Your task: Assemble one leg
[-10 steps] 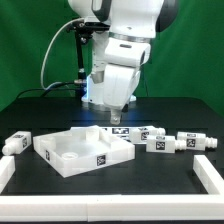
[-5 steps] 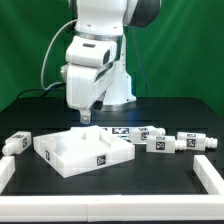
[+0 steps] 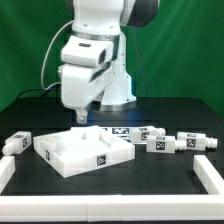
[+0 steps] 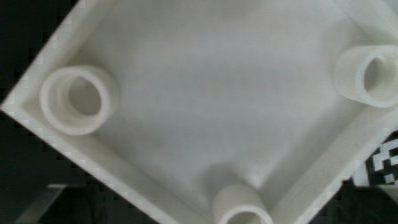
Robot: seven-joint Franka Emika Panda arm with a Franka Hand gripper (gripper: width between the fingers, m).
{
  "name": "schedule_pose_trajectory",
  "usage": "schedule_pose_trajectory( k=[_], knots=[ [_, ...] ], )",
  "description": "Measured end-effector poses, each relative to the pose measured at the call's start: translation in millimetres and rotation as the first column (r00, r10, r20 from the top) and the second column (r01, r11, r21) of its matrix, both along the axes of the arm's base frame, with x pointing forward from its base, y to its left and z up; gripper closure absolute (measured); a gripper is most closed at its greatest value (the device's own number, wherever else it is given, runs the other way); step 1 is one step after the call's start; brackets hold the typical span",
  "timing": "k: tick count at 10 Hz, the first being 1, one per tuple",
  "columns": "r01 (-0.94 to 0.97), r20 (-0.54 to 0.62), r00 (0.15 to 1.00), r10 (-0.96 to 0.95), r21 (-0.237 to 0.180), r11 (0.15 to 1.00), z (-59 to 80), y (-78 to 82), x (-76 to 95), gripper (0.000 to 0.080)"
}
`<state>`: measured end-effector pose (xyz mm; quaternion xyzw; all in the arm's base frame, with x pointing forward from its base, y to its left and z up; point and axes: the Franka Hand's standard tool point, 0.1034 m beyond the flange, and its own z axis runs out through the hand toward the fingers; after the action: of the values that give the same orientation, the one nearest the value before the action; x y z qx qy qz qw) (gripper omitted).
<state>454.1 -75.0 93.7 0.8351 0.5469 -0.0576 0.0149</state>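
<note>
Leg (image 3: 160, 144) well apart from the hand (image 3: 82, 119) (hand over the tray (image 3: 68, 160))

Tray-like part lying mid-table, with legs lying on both sides.

The tray-like part (image 3: 85, 152) is sitting at the centre of the table (image 3: 180, 115). One leg (image 3: 18, 142) is lying near it toward the exterior view's left. A row of legs (image 3: 158, 143) is lying toward the exterior view's right. The gripper (image 3: 82, 118) is hanging above the part's rear corner.
</note>
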Motion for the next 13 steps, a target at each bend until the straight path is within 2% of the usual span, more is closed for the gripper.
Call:
schedule_pose_trajectory(
  k=[1,2,3,4,5,9,10,11,12,13],
  knots=[
    [0.081,0.021,0.996,-0.081,0.011,0.997,-5.0,-4.7,-7.9,0.0150],
    [0.119,0.016,0.993,-0.119,-0.007,0.993,-10.2,-1.0,-13.5,0.0150],
    [0.117,-0.027,0.993,-0.119,-0.063,0.991,-12.2,6.5,-14.2,0.0150],
    [0.111,-0.047,0.992,-0.117,-0.100,0.989,-12.3,12.4,-11.8,0.0150],
    [0.096,-0.062,0.993,-0.103,-0.113,0.989,-13.3,17.7,-11.7,0.0150],
    [0.092,-0.065,0.993,-0.099,-0.109,0.990,-13.8,13.4,-12.6,0.0150],
    [0.144,-0.021,0.989,-0.146,-0.079,0.986,-11.9,2.1,-10.3,0.0150],
    [0.249,0.007,0.969,-0.249,-0.057,0.967,-11.2,-18.9,-15.9,0.0150],
    [0.335,-0.003,0.942,-0.335,-0.044,0.941,-13.2,-31.5,-20.7,0.0150],
    [0.274,-0.032,0.961,-0.275,-0.032,0.961,-13.6,-45.1,-21.1,0.0150]
  ],
)
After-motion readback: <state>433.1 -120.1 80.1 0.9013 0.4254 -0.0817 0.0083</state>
